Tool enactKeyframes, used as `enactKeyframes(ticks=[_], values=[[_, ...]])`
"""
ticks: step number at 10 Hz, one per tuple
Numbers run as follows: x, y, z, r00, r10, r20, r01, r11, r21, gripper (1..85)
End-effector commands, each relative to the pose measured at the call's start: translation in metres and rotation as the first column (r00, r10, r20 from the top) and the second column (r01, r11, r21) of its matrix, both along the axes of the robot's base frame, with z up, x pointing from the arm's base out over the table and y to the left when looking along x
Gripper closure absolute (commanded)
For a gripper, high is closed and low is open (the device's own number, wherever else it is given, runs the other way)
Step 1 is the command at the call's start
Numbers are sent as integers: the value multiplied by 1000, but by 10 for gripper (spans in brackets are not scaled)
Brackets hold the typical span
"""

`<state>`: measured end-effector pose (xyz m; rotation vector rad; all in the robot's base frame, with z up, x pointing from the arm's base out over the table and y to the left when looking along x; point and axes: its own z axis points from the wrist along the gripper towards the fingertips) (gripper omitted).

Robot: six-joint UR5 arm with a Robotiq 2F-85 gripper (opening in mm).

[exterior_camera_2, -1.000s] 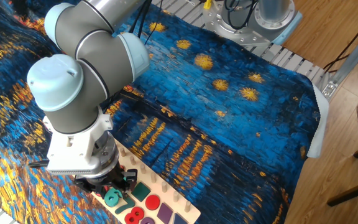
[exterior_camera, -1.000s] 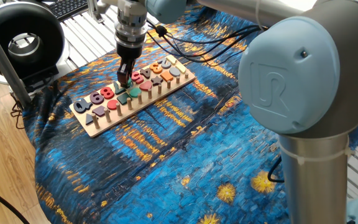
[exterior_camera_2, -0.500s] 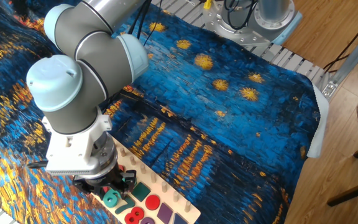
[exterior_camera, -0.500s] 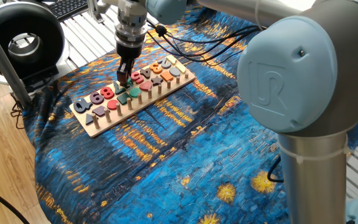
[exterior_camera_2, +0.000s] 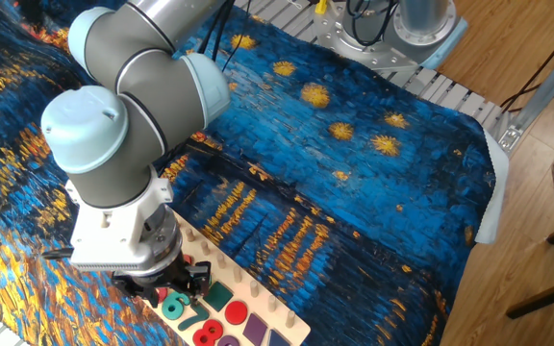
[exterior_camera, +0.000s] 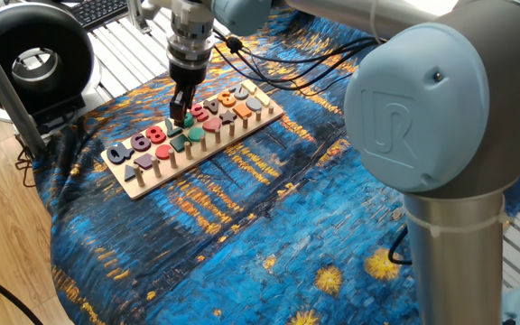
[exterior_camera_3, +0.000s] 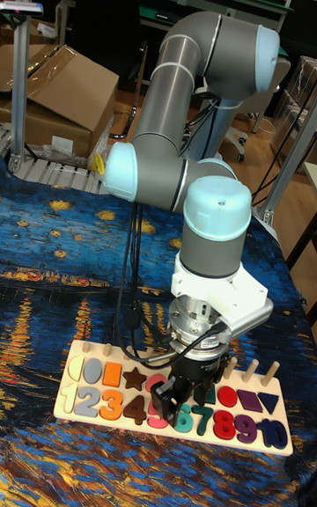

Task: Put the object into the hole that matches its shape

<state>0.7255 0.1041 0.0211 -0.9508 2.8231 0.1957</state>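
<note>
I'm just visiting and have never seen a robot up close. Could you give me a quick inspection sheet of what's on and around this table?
Surface: table under a blue-and-yellow painted cloth, wrinkled.
Job's things: wooden puzzle board with pegs, shapes and digits. The teal number piece lies in the digit row, right below the tool.
Clutter: nothing seen loose on the cloth. The other pieces, such as the red 8, sit on the board.
Grippers: the one tool is low over the board. Whether it grips the teal piece cannot be told.
Cables: black cables hang from the arm down to the tool.
Surroundings: black ring-shaped device, cardboard box, wooden floor.
</note>
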Motion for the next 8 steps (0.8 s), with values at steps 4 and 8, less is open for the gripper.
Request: enactKeyframes(ticks=[4,8], values=[[-7,-5,7,998,-63,-26,63,998,-13,337],[-29,-44,37,950,-305,-63,294,946,-139,747]])
